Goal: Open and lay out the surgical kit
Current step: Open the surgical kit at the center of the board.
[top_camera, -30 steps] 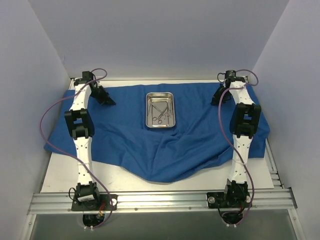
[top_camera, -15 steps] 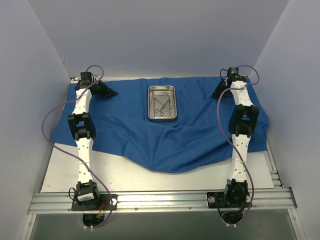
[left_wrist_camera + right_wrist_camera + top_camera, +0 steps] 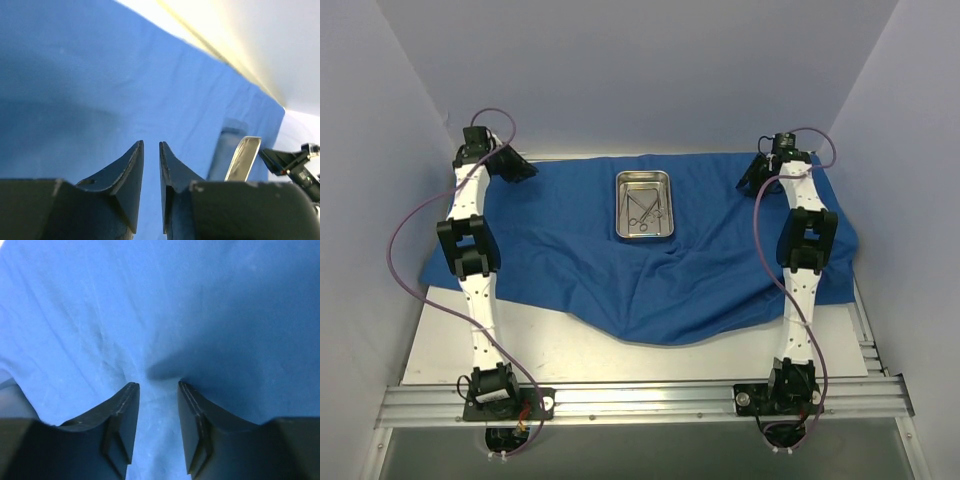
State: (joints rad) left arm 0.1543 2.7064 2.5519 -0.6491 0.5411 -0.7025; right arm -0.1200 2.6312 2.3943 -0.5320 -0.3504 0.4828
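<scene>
Both your grippers sit at the blue drape's [image 3: 570, 250] far corners: left gripper [image 3: 151, 150] nearly clenched above it, right gripper [image 3: 157, 387] slightly open, holding nothing.

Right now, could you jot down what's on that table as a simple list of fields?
cloth: blue drape spread over the table, wrinkled, near edge hanging unevenly
tray: metal tray on the drape, toward the far side, centre
tray contents: scissor-like instruments
left gripper: at the drape's far left corner, fingers nearly closed
right gripper: at the far right corner, fingers slightly open, holding nothing
</scene>
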